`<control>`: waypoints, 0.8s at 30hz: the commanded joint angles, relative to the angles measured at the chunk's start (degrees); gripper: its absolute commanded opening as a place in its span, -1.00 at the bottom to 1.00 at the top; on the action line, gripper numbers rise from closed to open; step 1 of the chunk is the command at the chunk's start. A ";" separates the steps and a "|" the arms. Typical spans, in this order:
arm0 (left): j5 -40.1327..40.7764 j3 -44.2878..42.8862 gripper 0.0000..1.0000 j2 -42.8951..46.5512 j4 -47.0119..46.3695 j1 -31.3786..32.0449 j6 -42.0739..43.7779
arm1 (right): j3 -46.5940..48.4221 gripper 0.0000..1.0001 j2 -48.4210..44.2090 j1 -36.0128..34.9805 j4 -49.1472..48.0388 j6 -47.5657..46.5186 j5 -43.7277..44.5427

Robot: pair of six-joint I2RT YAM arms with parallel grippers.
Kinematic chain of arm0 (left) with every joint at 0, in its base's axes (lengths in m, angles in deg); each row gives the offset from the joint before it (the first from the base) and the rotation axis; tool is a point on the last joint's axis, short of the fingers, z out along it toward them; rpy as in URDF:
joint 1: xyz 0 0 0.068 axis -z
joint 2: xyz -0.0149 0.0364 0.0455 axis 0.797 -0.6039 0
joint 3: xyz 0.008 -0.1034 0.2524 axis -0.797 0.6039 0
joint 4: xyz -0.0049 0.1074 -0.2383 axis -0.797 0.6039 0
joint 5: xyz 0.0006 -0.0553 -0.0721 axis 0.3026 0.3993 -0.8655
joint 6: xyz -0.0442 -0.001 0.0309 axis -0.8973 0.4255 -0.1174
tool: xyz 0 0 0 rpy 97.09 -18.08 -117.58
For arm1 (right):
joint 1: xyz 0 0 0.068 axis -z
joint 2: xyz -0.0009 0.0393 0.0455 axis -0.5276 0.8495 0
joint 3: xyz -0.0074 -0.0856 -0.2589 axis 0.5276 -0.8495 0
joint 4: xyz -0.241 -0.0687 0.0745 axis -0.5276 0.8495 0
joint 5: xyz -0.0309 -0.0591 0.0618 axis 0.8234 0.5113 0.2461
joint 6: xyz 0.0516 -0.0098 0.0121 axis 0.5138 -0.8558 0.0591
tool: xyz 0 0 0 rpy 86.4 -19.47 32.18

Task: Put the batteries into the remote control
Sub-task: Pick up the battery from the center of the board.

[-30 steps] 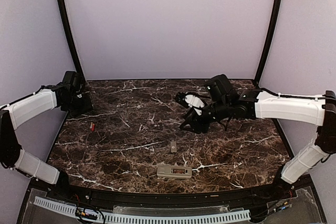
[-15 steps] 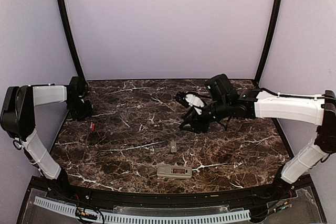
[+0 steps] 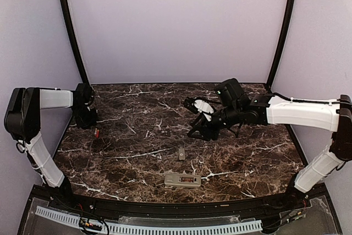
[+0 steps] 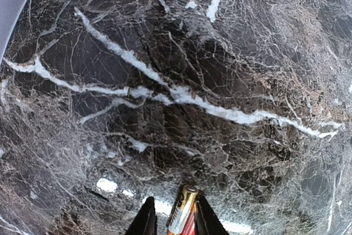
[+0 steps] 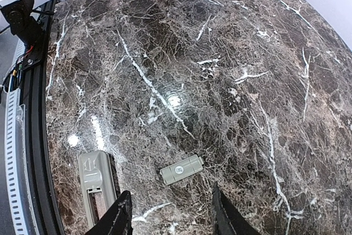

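Observation:
In the left wrist view a battery [image 4: 181, 213] with a gold cap and a red and silver body lies on the table beyond my left gripper's [image 4: 174, 205] dark fingers. It touches neither finger, and a narrow gap shows on its left side. That gripper [image 3: 88, 120] is low at the table's far left. The battery [image 3: 97, 132] lies loose just in front of it. The light grey remote control [image 3: 182, 180] lies back up near the front edge, its compartment open [image 5: 96, 182]. My right gripper [image 5: 169, 205] hangs open and empty over the table's middle [image 3: 198, 129].
A small grey battery cover [image 3: 181, 153] lies loose on the marble between the remote and my right gripper, also visible as the cover [image 5: 181, 170]. Black frame posts stand at the back corners. A white cable rail [image 3: 148, 228] runs along the front.
My left arm folded in, and its gripper came down and toward the front by the loose battery. Its jaws narrowed but hold nothing yet. The right arm hardly moved.

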 commanded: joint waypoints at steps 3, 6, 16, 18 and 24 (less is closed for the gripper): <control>-0.51 1.71 -0.53 0.32 -0.67 -0.18 1.67 | -0.67 -0.09 -0.13 0.01 -0.65 -0.37 -1.27; -0.78 2.42 -0.53 0.32 -0.94 -0.18 1.79 | -0.67 -0.08 0.00 -0.02 -0.54 -0.42 -1.28; -1.48 4.35 -0.57 0.07 -1.62 -0.18 2.30 | -0.39 -0.09 0.37 -0.02 -0.22 -0.55 -1.95; -1.93 4.68 -0.57 -0.03 -1.79 -0.20 2.28 | -0.36 -0.09 0.31 -0.03 -0.14 -0.55 -1.90; -2.77 5.43 -0.58 -0.03 -2.32 -0.22 2.03 | -0.47 -0.09 0.14 -0.02 -0.12 -0.64 -2.06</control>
